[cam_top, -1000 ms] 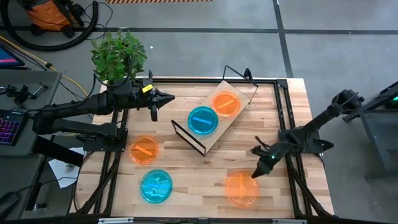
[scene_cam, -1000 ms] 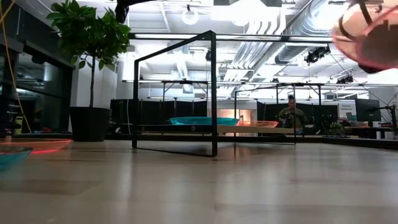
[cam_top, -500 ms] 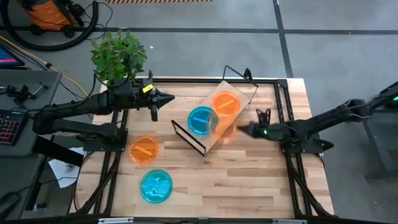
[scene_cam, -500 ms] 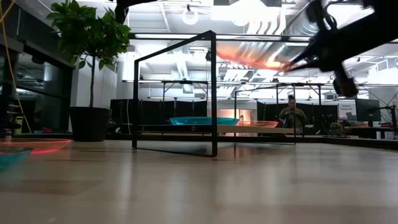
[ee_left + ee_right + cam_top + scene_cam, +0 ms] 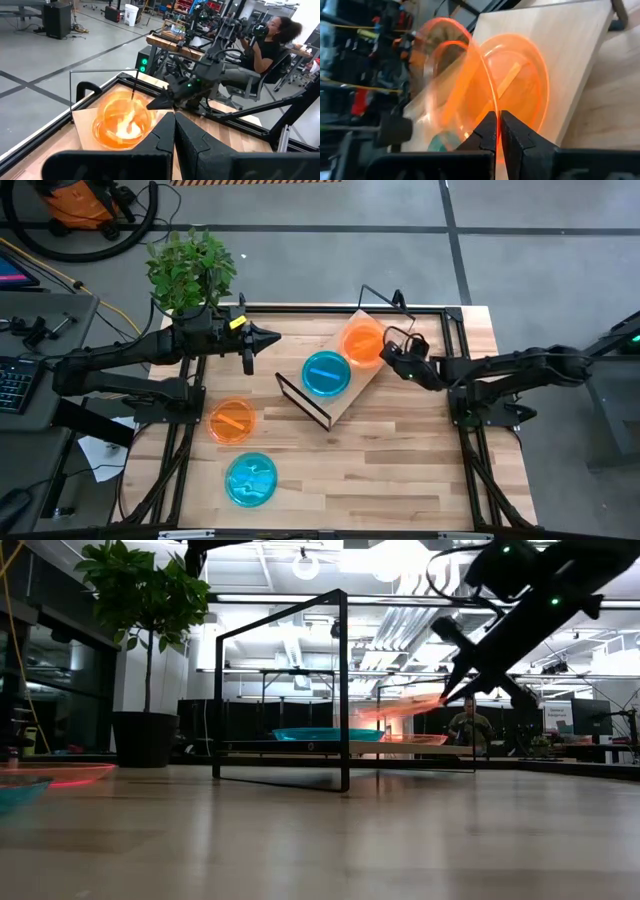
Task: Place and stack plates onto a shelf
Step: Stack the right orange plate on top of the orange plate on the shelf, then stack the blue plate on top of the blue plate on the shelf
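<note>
My right gripper (image 5: 392, 352) is over the far end of the shelf (image 5: 345, 402), shut on an orange plate (image 5: 447, 85) that it keeps tilted just above a second orange plate (image 5: 526, 82) lying on the board. In the low view this held orange plate (image 5: 400, 710) hovers over the board. A blue plate (image 5: 326, 373) also lies on the shelf. One orange plate (image 5: 232, 421) and one blue plate (image 5: 250, 478) rest on the table's near-left part. My left gripper (image 5: 248, 360) waits shut by the far-left corner. My right gripper pinches the held orange plate by its rim (image 5: 492, 111), between the two fingers, coming from the table's right side and slanting down. The plate is lifted clear and tilted, its free side (image 5: 432, 35) higher than the plate beneath.
A potted plant (image 5: 188, 268) stands at the far-left corner behind the left arm. The shelf has black wire frame ends (image 5: 303, 400) standing up on both short sides. Bare tabletop (image 5: 400, 470) lies at the near right. A person (image 5: 272, 45) sits beyond the table's right side.
My right gripper has carried the orange plate up from the table's near-right part and swung it toward the far left, over the shelf. The plate now hangs tilted above the orange plate on the board. The left arm has kept still.
</note>
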`<control>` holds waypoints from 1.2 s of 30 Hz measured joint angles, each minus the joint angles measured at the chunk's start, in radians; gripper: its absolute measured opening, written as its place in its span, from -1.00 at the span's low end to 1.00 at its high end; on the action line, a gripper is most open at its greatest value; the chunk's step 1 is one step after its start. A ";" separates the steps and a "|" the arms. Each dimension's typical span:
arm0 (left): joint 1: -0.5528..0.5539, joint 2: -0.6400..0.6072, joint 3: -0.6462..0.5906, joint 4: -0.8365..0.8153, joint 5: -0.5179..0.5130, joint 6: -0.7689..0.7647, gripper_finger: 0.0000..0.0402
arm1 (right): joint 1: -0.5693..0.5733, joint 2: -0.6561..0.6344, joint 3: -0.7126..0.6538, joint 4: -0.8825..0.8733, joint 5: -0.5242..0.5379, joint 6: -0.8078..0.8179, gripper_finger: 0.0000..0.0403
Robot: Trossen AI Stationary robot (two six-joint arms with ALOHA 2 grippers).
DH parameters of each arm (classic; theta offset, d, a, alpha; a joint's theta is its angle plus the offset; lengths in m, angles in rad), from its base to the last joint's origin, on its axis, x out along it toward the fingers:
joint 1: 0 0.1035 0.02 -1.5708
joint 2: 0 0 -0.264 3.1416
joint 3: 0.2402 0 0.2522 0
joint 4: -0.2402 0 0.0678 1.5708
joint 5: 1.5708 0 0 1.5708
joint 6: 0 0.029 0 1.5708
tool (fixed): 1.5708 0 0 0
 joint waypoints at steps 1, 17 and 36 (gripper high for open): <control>0.000 0.000 0.000 0.001 0.000 0.000 -1.00 | -0.011 0.010 0.009 -0.014 0.003 -0.002 -1.00; 0.000 0.000 0.000 0.014 0.000 0.000 -1.00 | -0.053 0.036 0.025 -0.056 -0.021 -0.093 -1.00; 0.000 0.000 0.000 0.012 0.000 0.000 -1.00 | -0.053 0.035 0.025 0.048 -0.069 -0.209 -0.06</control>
